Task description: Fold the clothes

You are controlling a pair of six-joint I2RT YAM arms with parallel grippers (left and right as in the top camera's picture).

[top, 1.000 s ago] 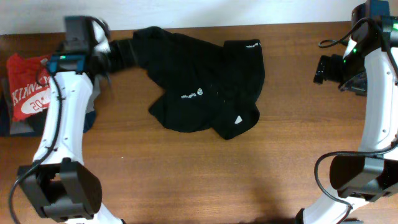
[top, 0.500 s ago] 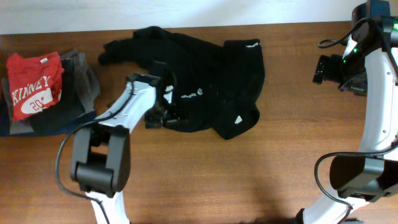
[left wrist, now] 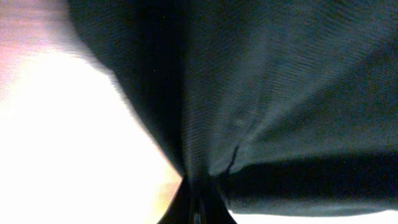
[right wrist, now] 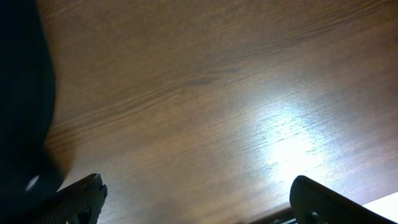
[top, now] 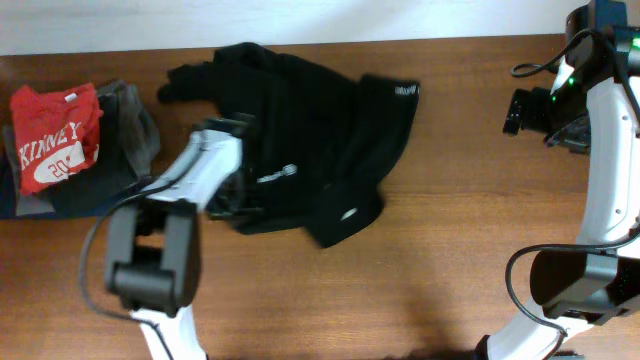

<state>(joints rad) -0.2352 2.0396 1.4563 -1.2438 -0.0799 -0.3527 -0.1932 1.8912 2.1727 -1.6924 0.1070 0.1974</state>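
The clothes [top: 320, 120], one black long-sleeved garment with small white logo marks, lie crumpled across the back middle of the table. My left gripper [top: 237, 198] is at its lower left edge, largely hidden among the dark folds. In the left wrist view black fabric [left wrist: 273, 93] fills most of the frame, and the left gripper [left wrist: 199, 208] is pinched shut on a fold of it. My right gripper [top: 530, 110] hovers at the far right, away from the garment. In its wrist view the right gripper [right wrist: 199, 202] is open over bare wood, with a black garment edge [right wrist: 22, 99] at the left.
A stack of folded garments sits at the table's left edge: a red "KINNEY" shirt [top: 50, 135] on top of grey [top: 138, 125] and dark pieces. The table's back edge meets a white wall [top: 300, 20]. Bare wood [top: 400, 290] lies in front of the garment.
My left arm swung from the folded stack to the black garment, shut on its lower left edge, and dragged the cloth down and to the left. The right arm has not moved.
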